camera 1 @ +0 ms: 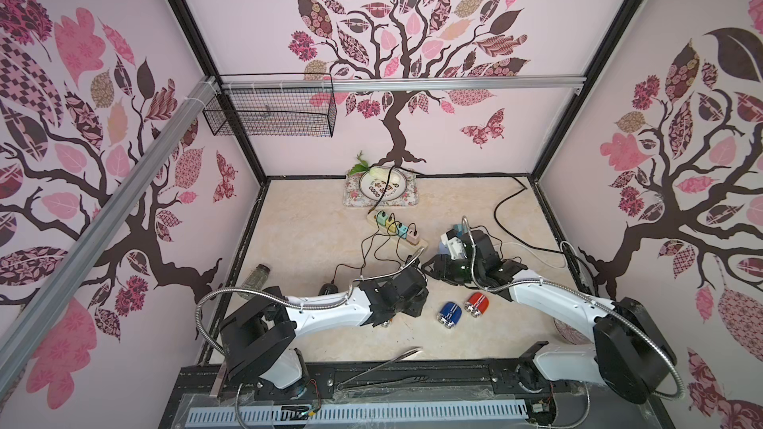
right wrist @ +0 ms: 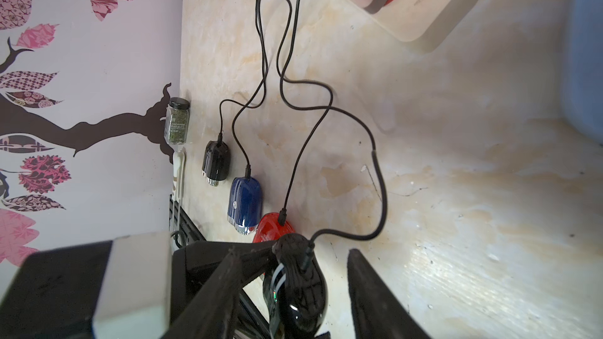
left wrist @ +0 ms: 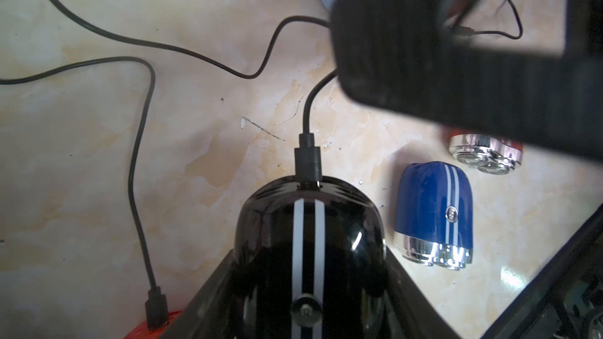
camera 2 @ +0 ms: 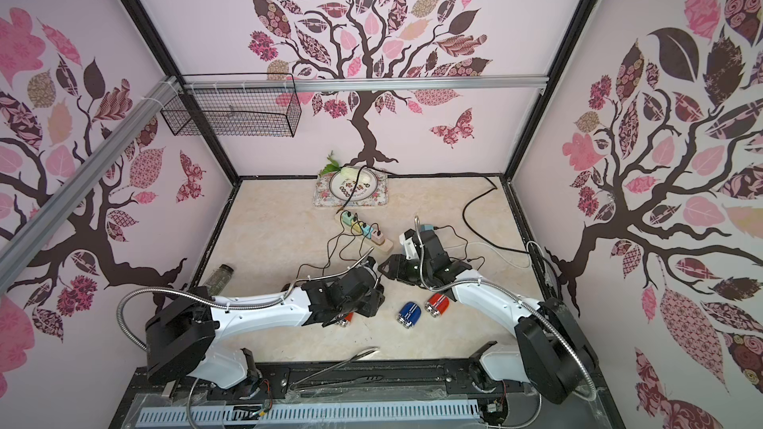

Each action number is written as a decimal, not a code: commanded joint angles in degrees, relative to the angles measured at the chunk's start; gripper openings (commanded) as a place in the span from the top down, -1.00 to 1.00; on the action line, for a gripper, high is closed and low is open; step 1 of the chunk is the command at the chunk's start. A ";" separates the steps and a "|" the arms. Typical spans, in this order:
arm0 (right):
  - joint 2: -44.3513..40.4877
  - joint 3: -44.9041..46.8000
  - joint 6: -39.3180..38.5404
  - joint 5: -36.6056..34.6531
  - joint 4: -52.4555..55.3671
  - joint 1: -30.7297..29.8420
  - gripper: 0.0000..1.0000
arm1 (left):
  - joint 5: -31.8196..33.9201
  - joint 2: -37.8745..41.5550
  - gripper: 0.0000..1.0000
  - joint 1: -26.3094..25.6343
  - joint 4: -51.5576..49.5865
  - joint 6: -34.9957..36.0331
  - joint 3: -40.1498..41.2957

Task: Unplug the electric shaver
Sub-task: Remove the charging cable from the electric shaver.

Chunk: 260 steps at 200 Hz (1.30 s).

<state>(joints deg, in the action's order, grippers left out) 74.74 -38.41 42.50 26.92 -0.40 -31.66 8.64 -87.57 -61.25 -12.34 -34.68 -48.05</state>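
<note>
Black striped shaver [left wrist: 310, 223] pinched at its sides by the left pincer [left wrist: 310, 256], near the middle of the table [left wrist: 81, 190] beside a loose blue shaver [left wrist: 434, 216]. Charging plug [left wrist: 308, 161] seated in its end. Right pincer [right wrist: 293, 254] spread, fingers flanking that end.

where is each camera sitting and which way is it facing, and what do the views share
top views: high above the front edge, looking down and back over the table; left arm and right arm show in both.
left wrist: on the left arm, looking along the left gripper, shut on the black electric shaver.
right wrist: on the right arm, facing the left wall past the open right gripper.
shared: both wrist views show that shaver and its plugged cable.
</note>
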 commanded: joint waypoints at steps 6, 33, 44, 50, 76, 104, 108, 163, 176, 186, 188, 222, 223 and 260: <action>1.04 0.53 0.99 1.12 -1.96 -0.90 -0.08 | -1.31 2.22 1.00 0.49 5.72 0.48 1.88; 0.91 1.32 1.29 1.07 -3.04 -1.39 -0.06 | -1.87 2.35 1.00 1.02 6.86 0.32 2.26; 1.23 1.41 1.43 1.12 -3.30 -1.61 -0.04 | -2.25 2.21 1.00 1.26 7.22 0.39 2.35; 1.44 1.50 1.49 1.20 -3.58 -1.59 -0.03 | -2.45 2.20 1.00 1.28 7.47 0.35 2.35; 2.62 1.62 2.37 2.33 -5.67 -1.67 0.05 | -3.32 2.09 1.00 1.45 8.46 0.44 2.52; 4.36 0.90 2.78 2.59 -6.94 -1.83 0.19 | -3.64 2.26 1.00 1.67 9.12 0.38 3.04; 4.60 0.81 2.85 2.69 -7.04 -1.82 0.20 | -3.76 2.42 1.00 1.69 9.40 0.27 3.17; 5.66 0.82 3.29 2.80 -8.19 -1.83 0.43 | -4.50 3.88 1.00 2.36 10.81 -0.29 5.04; 5.87 0.83 3.46 3.01 -8.50 -1.83 0.47 | -4.86 4.13 1.00 2.52 11.35 -0.55 5.48; 6.28 0.88 3.81 3.45 -9.19 -1.87 0.48 | -5.22 4.18 1.00 2.61 12.01 -0.74 5.85; 6.36 0.88 3.88 3.55 -9.31 -1.88 0.49 | -5.35 4.23 1.00 2.69 12.06 -0.74 5.84; 6.56 0.84 4.26 3.73 -10.16 -1.84 0.54 | -5.99 4.68 1.00 2.83 12.67 -0.97 6.38; 6.60 0.82 4.26 3.70 -10.19 -1.83 0.54 | -6.00 4.73 1.00 2.82 12.68 -0.94 6.39; 7.17 0.54 4.42 4.10 -10.53 -1.83 0.60 | -6.98 5.39 1.00 3.30 14.20 -1.53 7.58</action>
<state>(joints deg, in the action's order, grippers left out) 80.60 -36.67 46.41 30.26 -9.65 -33.21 2.59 -84.01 -58.54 -2.00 -35.86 -42.19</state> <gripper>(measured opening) 0.209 0.574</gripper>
